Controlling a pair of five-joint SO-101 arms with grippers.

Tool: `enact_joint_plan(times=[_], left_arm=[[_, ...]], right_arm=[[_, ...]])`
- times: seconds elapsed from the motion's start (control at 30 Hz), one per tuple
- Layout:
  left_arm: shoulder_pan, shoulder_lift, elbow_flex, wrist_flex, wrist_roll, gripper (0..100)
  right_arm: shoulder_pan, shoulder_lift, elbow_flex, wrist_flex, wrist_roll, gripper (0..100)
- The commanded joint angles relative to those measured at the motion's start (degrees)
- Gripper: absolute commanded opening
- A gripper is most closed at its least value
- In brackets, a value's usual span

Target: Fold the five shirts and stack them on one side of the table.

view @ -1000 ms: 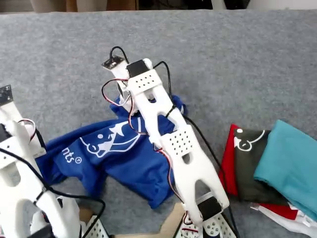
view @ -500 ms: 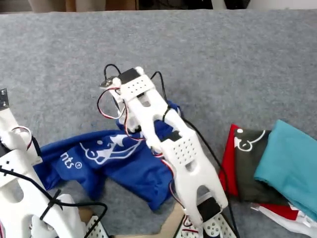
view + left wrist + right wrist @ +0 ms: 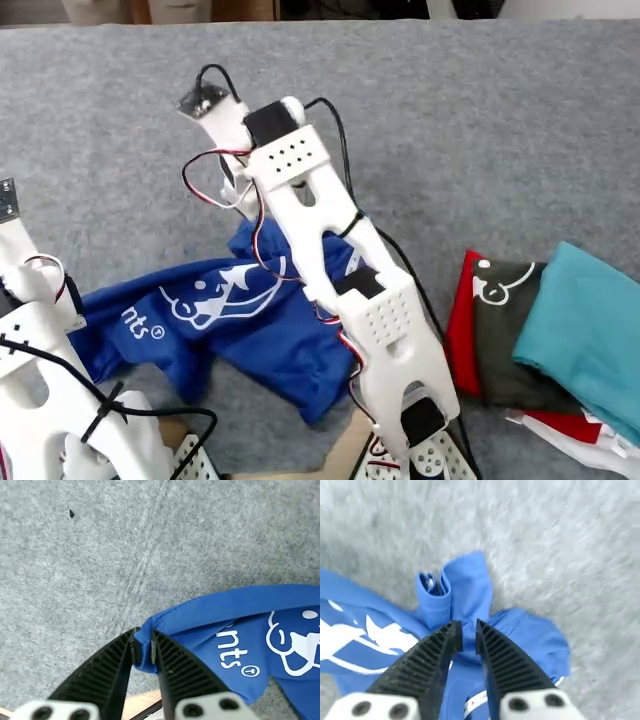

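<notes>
The blue shirt (image 3: 235, 325) is lying crumpled and unfolded in the lower left-centre of the high view, its white print (image 3: 215, 295) facing up. One end is stretching toward the left edge of the frame, and the other is bunching into a peak under the right arm (image 3: 345, 280).

The left tool (image 3: 142, 649) is clamping shut on the hem at the shirt's left end, with a fold of blue cloth pinched between its black ribbed fingers (image 3: 170, 667) just above the worktop (image 3: 480, 120). In the high view the left arm (image 3: 40, 380) is standing in the lower left corner, beside that end of the shirt.

The right tool (image 3: 466, 635) is pointing down at the bunched end of the shirt, where a small folded flap (image 3: 432, 587) is sticking out onto the grey surface. This tool is not gripping the cloth.

Well apart from the blue shirt, at the right edge of the high view, a pile is sitting on the worktop. In it a teal shirt (image 3: 580, 330) is lying over a dark shirt (image 3: 500, 320), which is lying over a red shirt (image 3: 460, 325), with white cloth (image 3: 575, 445) showing at the bottom.
</notes>
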Motion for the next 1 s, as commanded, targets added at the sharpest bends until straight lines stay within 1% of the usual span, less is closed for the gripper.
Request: enact_joint_plan(times=[0.0, 0.1, 0.17, 0.23, 0.3, 0.37, 0.53, 0.7, 0.97], left_arm=[[-0.18, -1.01, 0.00, -0.70, -0.53, 2], [-0.18, -1.01, 0.00, -0.62, -0.53, 2], [-0.18, -1.01, 0.00, -0.53, -0.53, 2], [-0.18, -1.01, 0.00, -0.44, -0.53, 2], [-0.18, -1.01, 0.00, -0.26, -0.44, 2], [-0.18, -1.01, 0.09, -0.26, -0.44, 2], [-0.18, -1.01, 2.11, -0.62, -0.35, 2], [-0.18, -1.01, 3.96, -0.62, -0.35, 2], [-0.26, -1.01, 4.04, -0.35, -0.35, 2]], right_arm=[[0.22, 2.42, -3.30, -5.27, 0.18, 7.3], [0.13, 9.10, -4.62, -8.62, 0.18, 7.4], [-0.04, 12.97, -7.16, -8.88, 0.18, 8.6], [-0.13, 15.87, -10.59, -7.56, -0.18, 14.0], [-0.13, 18.42, -14.73, -5.54, -2.81, 20.1], [-0.13, 20.53, -18.33, -3.69, -3.69, 22.4], [-0.40, 25.89, -23.43, -2.64, -3.43, 18.6], [-1.71, 28.79, -25.10, -2.46, -3.43, 15.5], [-1.71, 31.16, -25.01, -2.29, -3.43, 14.2]])
